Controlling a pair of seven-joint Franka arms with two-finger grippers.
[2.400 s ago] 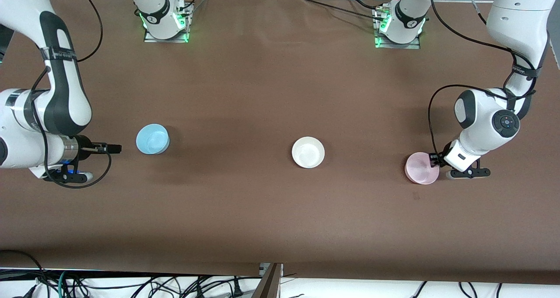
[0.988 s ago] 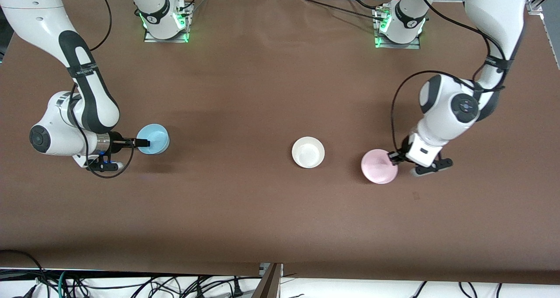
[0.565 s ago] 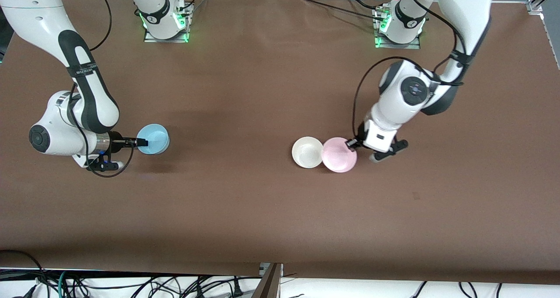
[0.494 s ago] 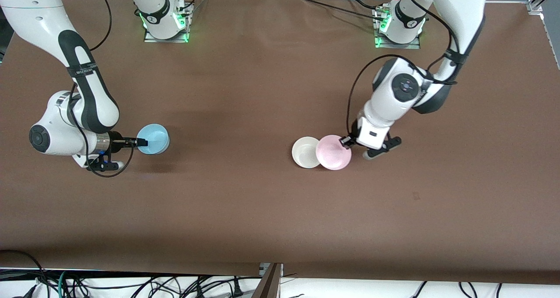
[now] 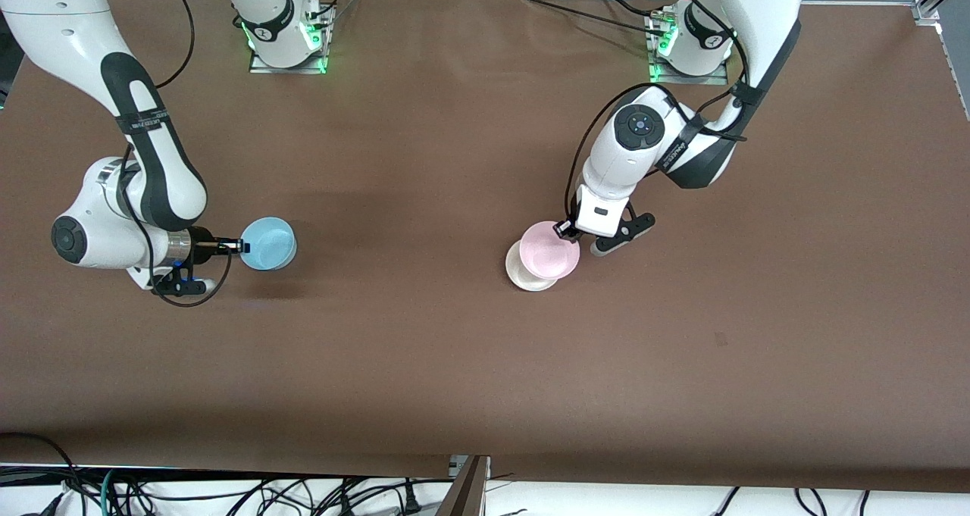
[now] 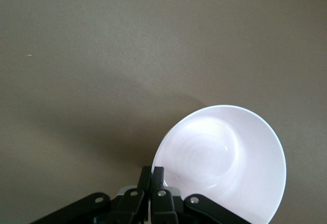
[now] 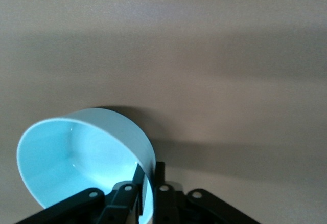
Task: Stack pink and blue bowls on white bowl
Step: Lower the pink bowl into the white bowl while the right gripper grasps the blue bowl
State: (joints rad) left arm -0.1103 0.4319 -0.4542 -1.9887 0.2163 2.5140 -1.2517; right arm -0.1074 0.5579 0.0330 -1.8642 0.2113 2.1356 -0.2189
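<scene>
My left gripper (image 5: 563,229) is shut on the rim of the pale pink bowl (image 5: 549,251) and holds it over the white bowl (image 5: 523,277). The pink bowl covers most of the white one, and only the white bowl's edge shows beneath it. In the left wrist view the left gripper (image 6: 157,175) pinches the pink bowl (image 6: 225,162) at its rim. My right gripper (image 5: 240,248) is nearly shut on the rim of the sky blue bowl (image 5: 270,244) toward the right arm's end of the table. In the right wrist view the right gripper (image 7: 153,175) is closing on the blue bowl's rim.
The brown table (image 5: 424,160) carries nothing else. The two arm bases (image 5: 288,39) stand at the table's edge farthest from the front camera. Cables hang below the table's edge nearest that camera.
My left gripper has carried the pink bowl from the left arm's end of the table to over the white bowl. My right gripper has reached the blue bowl, nearly closed on its rim and shifted it slightly.
</scene>
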